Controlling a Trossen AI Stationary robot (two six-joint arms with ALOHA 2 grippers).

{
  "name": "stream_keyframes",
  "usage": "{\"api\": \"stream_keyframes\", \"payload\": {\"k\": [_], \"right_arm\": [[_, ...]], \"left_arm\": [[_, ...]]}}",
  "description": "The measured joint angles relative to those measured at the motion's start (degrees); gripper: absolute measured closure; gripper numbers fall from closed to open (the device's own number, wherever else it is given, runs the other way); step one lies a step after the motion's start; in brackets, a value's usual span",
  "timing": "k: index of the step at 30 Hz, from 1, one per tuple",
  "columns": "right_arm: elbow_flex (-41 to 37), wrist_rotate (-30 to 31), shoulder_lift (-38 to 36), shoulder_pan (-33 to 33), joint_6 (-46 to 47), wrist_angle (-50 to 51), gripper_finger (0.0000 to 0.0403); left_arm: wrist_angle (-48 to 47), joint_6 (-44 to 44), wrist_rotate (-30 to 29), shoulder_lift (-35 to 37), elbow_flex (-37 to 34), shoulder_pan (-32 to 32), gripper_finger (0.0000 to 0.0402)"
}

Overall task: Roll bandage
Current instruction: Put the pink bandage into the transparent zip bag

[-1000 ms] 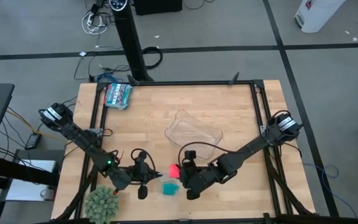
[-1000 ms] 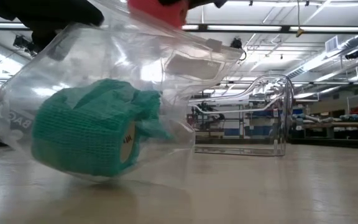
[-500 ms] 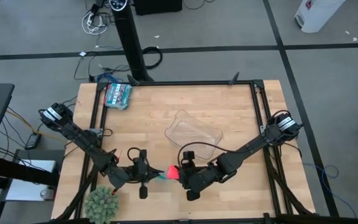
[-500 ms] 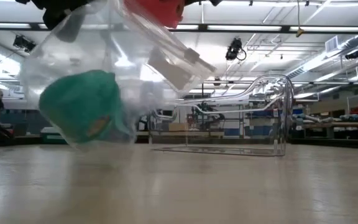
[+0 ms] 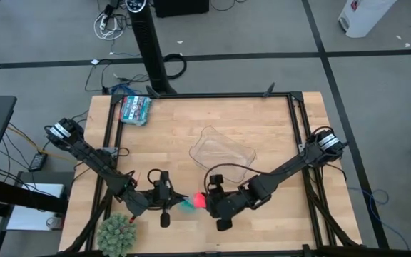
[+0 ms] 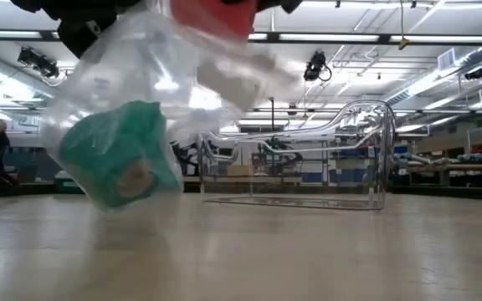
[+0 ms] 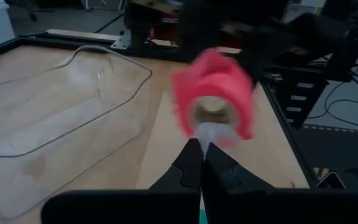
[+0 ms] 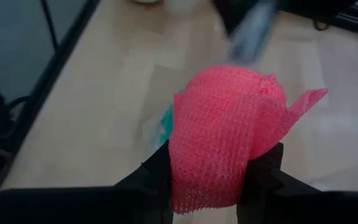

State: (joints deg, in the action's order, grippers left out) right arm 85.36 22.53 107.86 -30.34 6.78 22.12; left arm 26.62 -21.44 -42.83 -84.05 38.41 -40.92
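Observation:
The bandage (image 8: 219,134) is a chunky pink-red roll with a loose end (image 8: 306,98) sticking out. It is held above the table's near middle by my right gripper (image 5: 211,203), which is part open around it. My left gripper (image 5: 171,202) is just to its left, shut on a clear plastic bag (image 6: 132,92). The bag holds a teal roll (image 6: 117,163) and hangs clear of the table. In the left wrist view the bandage (image 7: 213,93) is right ahead of my left gripper (image 7: 201,148). My left gripper pinches a thin edge of the clear bag (image 7: 207,132) between its shut fingertips, reaching nearly level from the table's left. The bag hangs slack below with the teal roll in its bottom, off the table. My right gripper pinches the bandage roll by its two opposite sides (image 8: 182,168), one finger (image 8: 263,168) on each side. It reaches in slanting down from the table's right. The roll is lifted clear of the table.
A clear plastic tray (image 5: 223,151) lies on the table beyond the grippers and shows in the low view as the tray (image 6: 329,155). A small green plant (image 5: 116,233) stands at the near left corner. A printed packet (image 5: 135,109) lies at the far left corner.
The clear bag with the teal roll, which lay on the table, has been lifted clear and has swung toward my left gripper, the roll turning inside it. Both grippers have stayed in place with their holds unchanged.

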Motion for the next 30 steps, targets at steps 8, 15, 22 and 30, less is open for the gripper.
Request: {"api": "stream_keyframes", "payload": {"k": [8, 15, 22, 30], "right_arm": [[0.0, 1.2, -0.2, -1.4, -0.5, -0.2, 0.0288], [0.0, -1.1, -0.2, -0.3, -2.6, -4.0, 0.0288], [0.0, -1.2, -0.2, 2.3, -1.7, -5.1, 0.0288], [0.0, -3.2, -0.2, 3.7, 4.4, -1.3, 0.0289]], "left_arm": [[-0.3, -0.3, -0.6, 0.0, 0.0, 0.0, 0.0399], [1.0, -0.4, -0.8, 0.0, 0.0, 0.1, 0.0399], [1.3, -1.3, -0.7, 0.0, 0.0, 0.1, 0.0399], [1.4, -1.5, 0.0, 0.0, 0.0, 0.1, 0.0399]]}}
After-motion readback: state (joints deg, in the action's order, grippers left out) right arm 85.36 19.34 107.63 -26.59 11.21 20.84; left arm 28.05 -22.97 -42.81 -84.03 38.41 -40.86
